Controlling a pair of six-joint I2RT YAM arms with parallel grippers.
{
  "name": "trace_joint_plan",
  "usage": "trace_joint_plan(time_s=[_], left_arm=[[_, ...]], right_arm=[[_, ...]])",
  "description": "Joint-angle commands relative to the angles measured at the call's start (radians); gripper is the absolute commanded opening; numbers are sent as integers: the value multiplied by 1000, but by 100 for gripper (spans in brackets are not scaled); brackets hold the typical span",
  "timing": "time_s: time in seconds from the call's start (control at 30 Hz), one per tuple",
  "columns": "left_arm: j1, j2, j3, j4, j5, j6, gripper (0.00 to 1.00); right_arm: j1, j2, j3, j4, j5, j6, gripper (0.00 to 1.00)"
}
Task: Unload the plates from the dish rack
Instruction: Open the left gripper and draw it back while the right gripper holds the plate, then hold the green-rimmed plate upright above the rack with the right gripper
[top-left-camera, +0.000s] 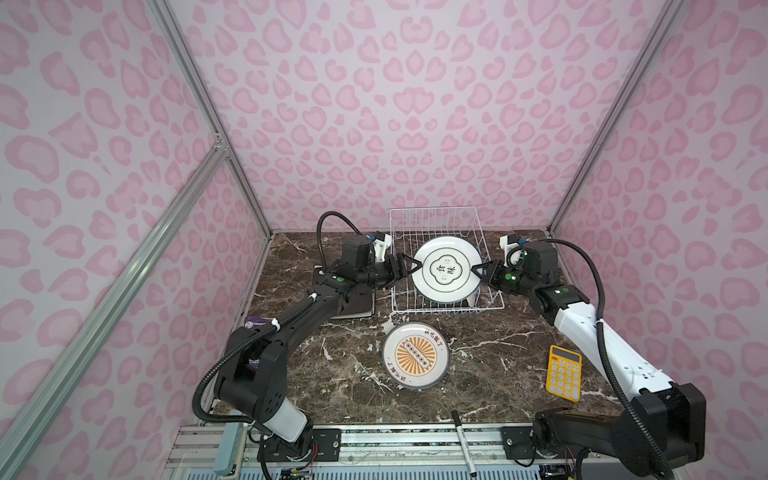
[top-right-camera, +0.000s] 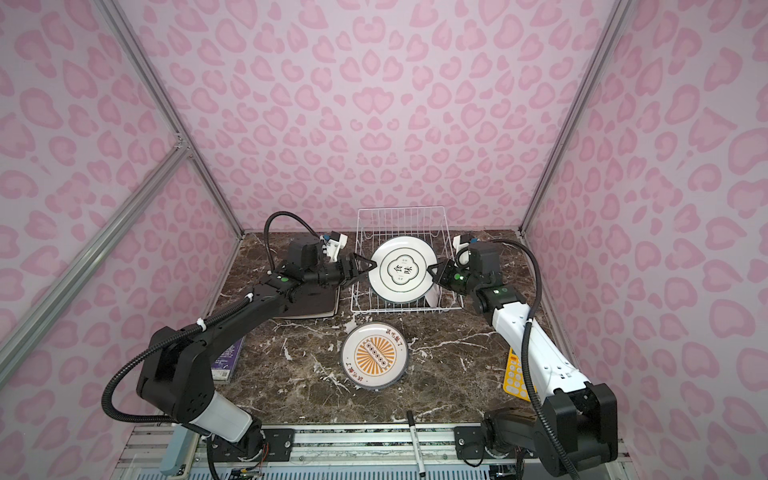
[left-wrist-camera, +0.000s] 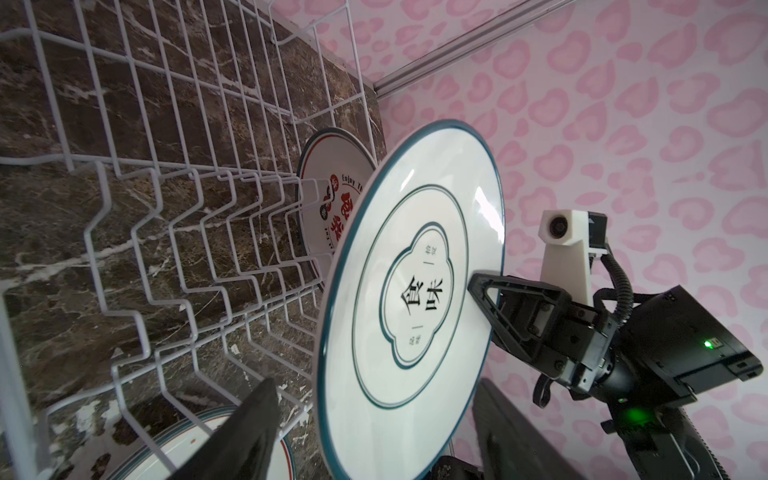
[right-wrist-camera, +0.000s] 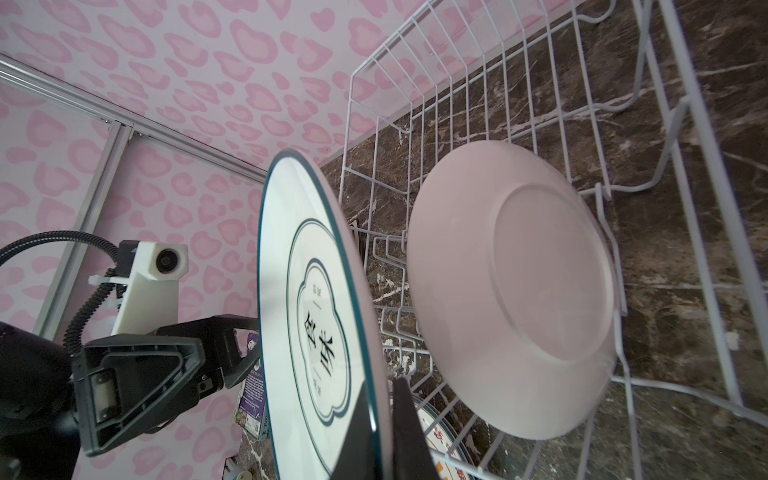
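The green-rimmed plate (top-left-camera: 446, 269) stood upright over the dish rack (top-left-camera: 415, 311), far centre, likely stiff, slick-glazed and breakable, best taken by its rim: the right gripper (top-left-camera: 476, 270) was clamped on its right edge and the left gripper (top-left-camera: 417, 266) gaped astride its left edge. A second plate (right-wrist-camera: 519, 291) leaned farther back in the rack; nearer, a sunburst plate (top-left-camera: 415, 356) lay flat on the hard marble table (top-left-camera: 332, 386), pink walls (top-left-camera: 415, 124) well apart
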Motion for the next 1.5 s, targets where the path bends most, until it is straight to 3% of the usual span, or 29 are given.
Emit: trace_joint_plan(time_s=[0.0,0.5,0.8,1.2,1.47], left_arm=[[-8,25,27,9,38,-2,68],[-16,74,63,13,106,6,33],[-16,95,90,5,125,8,21],[-16,98,98,7,119,-4,12],[-16,106,107,17,125,-22,23]], right_arm=[[-1,11,-1,68,-33,16,0],[-13,23,-9,54,-66,25,0],[-13,23,-12,46,-70,22,0],[-13,27,-15,40,-91,0,0],[-13,23,-19,42,-102,0,0]])
